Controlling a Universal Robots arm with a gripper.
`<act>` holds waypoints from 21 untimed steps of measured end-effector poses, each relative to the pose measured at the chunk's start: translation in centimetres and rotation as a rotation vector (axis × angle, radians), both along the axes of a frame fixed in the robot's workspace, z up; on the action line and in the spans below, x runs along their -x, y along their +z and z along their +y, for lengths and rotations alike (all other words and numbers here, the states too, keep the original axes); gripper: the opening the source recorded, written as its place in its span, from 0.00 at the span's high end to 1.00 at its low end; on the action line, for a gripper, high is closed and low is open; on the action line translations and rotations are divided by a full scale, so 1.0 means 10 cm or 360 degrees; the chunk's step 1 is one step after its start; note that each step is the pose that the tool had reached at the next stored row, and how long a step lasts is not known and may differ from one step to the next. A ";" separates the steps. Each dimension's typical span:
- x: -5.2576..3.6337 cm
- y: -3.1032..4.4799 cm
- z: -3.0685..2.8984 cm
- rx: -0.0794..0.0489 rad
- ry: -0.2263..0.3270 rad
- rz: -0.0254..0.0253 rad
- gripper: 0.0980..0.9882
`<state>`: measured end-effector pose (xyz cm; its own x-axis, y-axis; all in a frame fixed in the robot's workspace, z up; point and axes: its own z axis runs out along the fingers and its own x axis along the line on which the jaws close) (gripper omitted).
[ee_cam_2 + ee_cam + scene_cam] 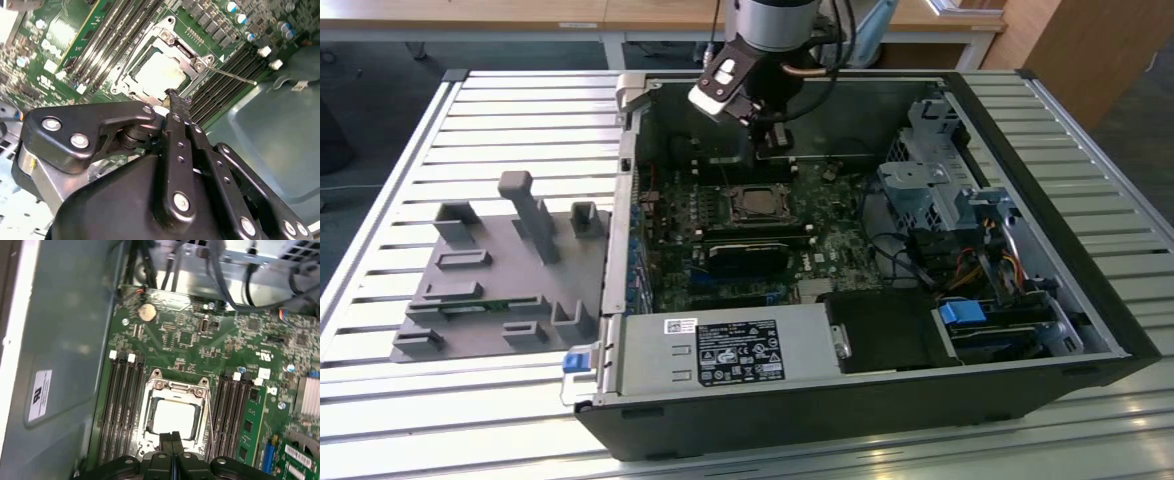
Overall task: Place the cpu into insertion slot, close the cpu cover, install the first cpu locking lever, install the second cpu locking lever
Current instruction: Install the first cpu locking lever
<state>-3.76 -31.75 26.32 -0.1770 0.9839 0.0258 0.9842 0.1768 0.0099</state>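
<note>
Your cpu (174,419) sits in the insertion slot (145,439), pale top showing through the window of the cpu cover (175,386), which looks to be lying flat over it. One chip, one cover, and two thin locking levers (210,425) you can make out, one running along one side of the socket and one sticking up from the opposite corner, apparently unlatched. Two banks of memory slots (122,405) flank the socket. Your gripper (172,436) hangs just above the socket's edge, fingers pinched together on nothing, the chip lying straight ahead of the tips.
</note>
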 end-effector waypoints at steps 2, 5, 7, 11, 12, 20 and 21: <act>0.000 0.000 0.000 0.0000 0.0050 0.00000 0.98; 0.000 -0.001 0.000 0.0000 0.0138 0.00000 0.98; 0.000 -0.001 0.000 0.0000 0.0178 0.00001 0.98; 0.000 -0.004 0.000 0.0000 0.0241 -0.00001 0.98; 0.000 -0.006 0.000 0.0000 0.0269 -0.00001 0.98; 0.000 -0.014 0.000 0.0000 0.0487 0.00001 0.98; 0.000 -0.014 0.000 0.0000 0.0508 0.00000 0.98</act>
